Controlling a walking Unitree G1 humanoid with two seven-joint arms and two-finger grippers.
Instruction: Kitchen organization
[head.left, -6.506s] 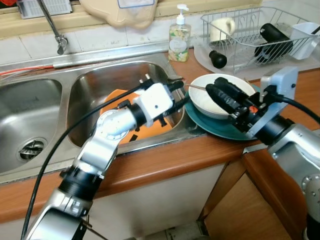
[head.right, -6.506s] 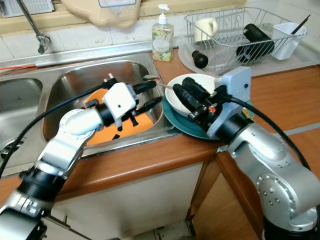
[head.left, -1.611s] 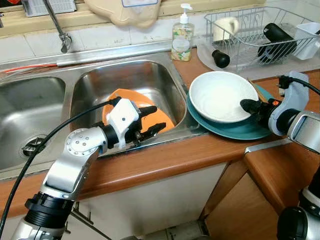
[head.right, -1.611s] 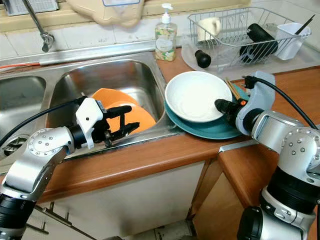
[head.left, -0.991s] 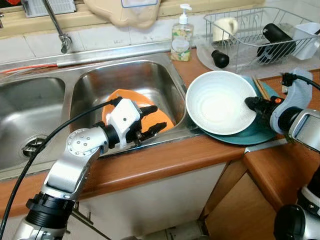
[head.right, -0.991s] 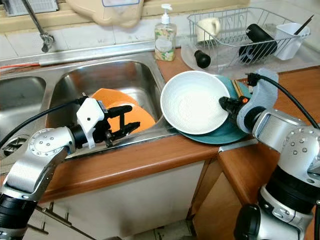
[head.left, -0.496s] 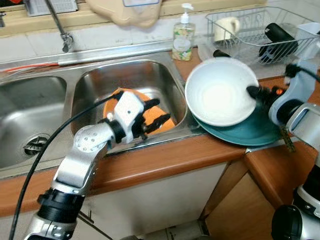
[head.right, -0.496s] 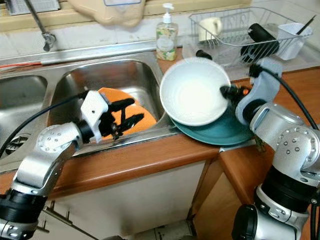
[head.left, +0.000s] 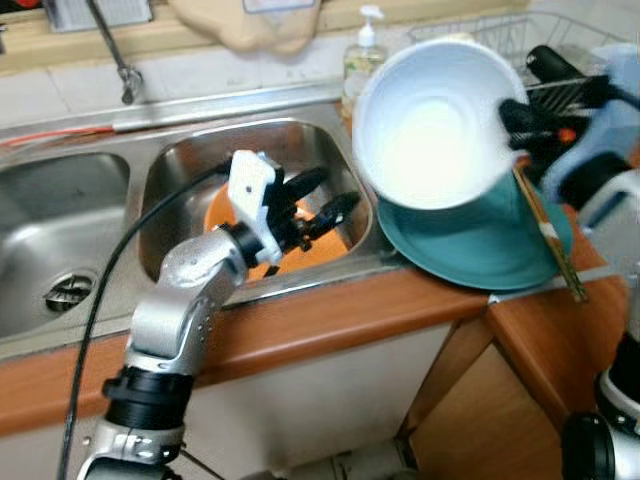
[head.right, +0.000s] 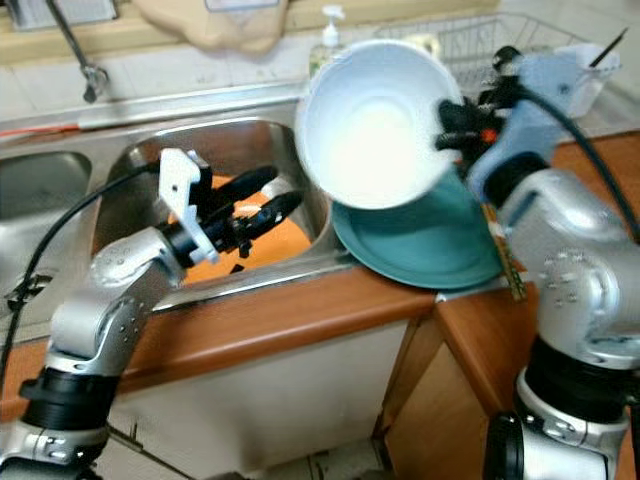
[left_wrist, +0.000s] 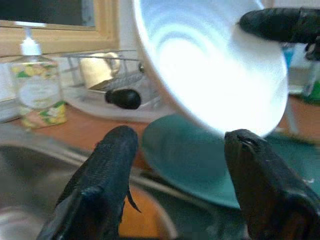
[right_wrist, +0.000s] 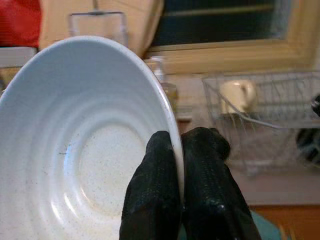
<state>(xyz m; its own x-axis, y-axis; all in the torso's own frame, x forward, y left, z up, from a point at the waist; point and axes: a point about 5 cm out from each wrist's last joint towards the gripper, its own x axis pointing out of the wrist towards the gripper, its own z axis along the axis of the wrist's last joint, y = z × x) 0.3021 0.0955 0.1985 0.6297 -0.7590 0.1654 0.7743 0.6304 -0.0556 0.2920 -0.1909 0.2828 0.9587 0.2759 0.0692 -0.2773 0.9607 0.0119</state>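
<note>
Here the right tool (right_wrist: 177, 165) pinches the white bowl's (head.left: 435, 125) rim; left tool (left_wrist: 177, 165) spread apart below.

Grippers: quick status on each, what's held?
Left gripper: open, empty, over the sink.
Right gripper: shut on the white bowl rim, lifted above the teal plate.

R gripper (head.left: 522, 118) pinches rim of bowl (head.left: 435, 125), held tilted in air above plate (head.left: 480, 245) on counter (head.left: 330, 320). Chopsticks (head.left: 548, 235) lie on plate's right edge, below R gripper. L gripper (head.left: 325, 200), fingers apart, sits over sink basin (head.left: 180, 170), left of bowl; dish (head.left: 300, 250) in basin beneath it. Soap bottle (left_wrist: 37, 85) and drying rack (right_wrist: 260, 105) behind both grippers
</note>
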